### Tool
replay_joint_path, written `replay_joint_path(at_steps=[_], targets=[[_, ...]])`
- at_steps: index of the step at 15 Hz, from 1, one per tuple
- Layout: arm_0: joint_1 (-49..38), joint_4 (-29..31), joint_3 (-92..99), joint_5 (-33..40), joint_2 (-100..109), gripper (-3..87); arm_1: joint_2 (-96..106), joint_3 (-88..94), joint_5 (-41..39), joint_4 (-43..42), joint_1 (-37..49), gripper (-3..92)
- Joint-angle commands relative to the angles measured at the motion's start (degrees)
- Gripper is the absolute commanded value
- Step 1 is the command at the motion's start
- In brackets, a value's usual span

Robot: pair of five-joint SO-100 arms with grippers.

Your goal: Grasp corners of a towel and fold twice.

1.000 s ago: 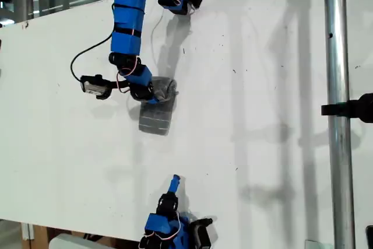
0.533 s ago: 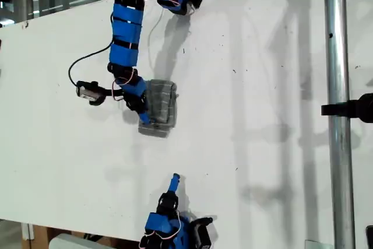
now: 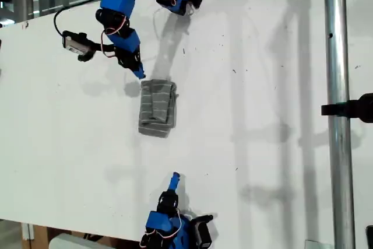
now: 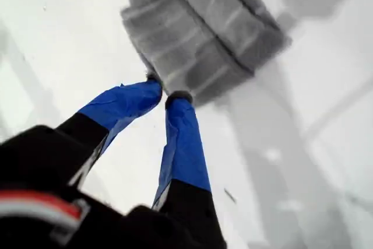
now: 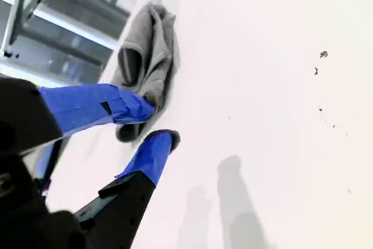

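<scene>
The towel [image 3: 157, 108] lies folded small at center-left of the exterior view on the bench [image 3: 262, 86]. My first pincer [image 3: 140, 76] hovers nearly pressed together, empty; my second pincer [image 5: 156, 122] slightly spread, empty. Folding looks finished; next, retract

Towel: the grey striped cloth towel [image 3: 157, 108] looks soft, matt and ribbed.
Table: the white table top [image 3: 262, 144] is smooth, faintly sheened, with small dark specks.
Post: the upright round metal post [image 3: 338, 115] is glossy silver.
Fingers: my first gripper [image 4: 164, 94] has matt blue fingers on black plastic.
</scene>
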Motion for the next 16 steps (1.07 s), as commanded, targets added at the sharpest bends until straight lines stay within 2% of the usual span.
replay_joint_path(at_steps=[1, 2, 3, 4, 5, 6, 7, 8, 11, 12, 16], targets=[[2.37, 1.05, 0.62, -2.20, 0.26, 7.5, 14.41, 17.67, 3.08, 0.79, 0.62, 5.9], [3.52, 2.55, 0.62, -4.92, 0.26, 7.3, 21.80, 25.84, 4.66, 0.62, 0.62, 5.6], [4.39, 5.19, 0.70, -13.80, 0.26, 7.4, 29.88, 32.34, 6.59, 1.41, 0.44, 5.2], [4.83, 9.05, 0.70, -18.98, 0.26, 7.3, 37.27, 36.56, 7.56, 3.34, 0.00, 4.9], [4.83, 9.40, 0.70, -13.45, 0.26, 7.2, 45.09, 40.43, 8.96, 5.71, 0.44, 3.8], [4.75, 9.40, 0.70, -0.70, 0.26, 7.2, 54.23, 44.38, 10.72, 8.44, 0.44, 3.2], [5.27, 9.40, 0.70, 4.83, 0.26, 7.1, 65.48, 48.69, 12.39, 10.81, 0.35, -0.1], [5.19, 9.40, 0.70, 10.02, 0.26, 7.0, 63.54, 49.22, 19.69, 11.60, 0.09, 0.8], [5.01, 9.40, 0.70, 10.02, 0.26, 7.0, 64.69, 49.48, 21.09, 14.33, -0.62, 5.9], [5.01, 9.40, 0.70, 10.02, 0.26, 7.0, 64.69, 49.48, 26.37, 16.52, -2.99, 6.3], [5.01, 9.40, 0.70, 10.02, 0.26, 7.0, 64.69, 49.39, 27.42, 16.79, -11.95, 6.4]])
